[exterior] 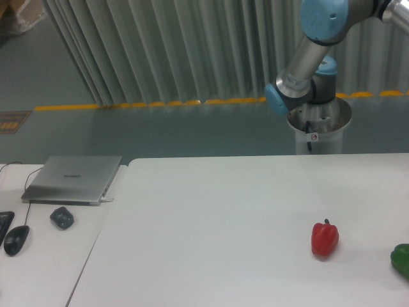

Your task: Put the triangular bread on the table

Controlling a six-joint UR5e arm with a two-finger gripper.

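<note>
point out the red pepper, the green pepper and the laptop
red pepper (324,238), fixed camera, middle of its body
green pepper (402,259), fixed camera, visible part at right edge
laptop (75,178), fixed camera, centre of closed lid

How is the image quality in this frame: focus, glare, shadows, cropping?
Fixed camera: soft overall and slightly hazy; even lighting, no glare on the table; red pepper casts only a faint shadow; green pepper is cropped at the right edge; the tool is out of frame.
</note>
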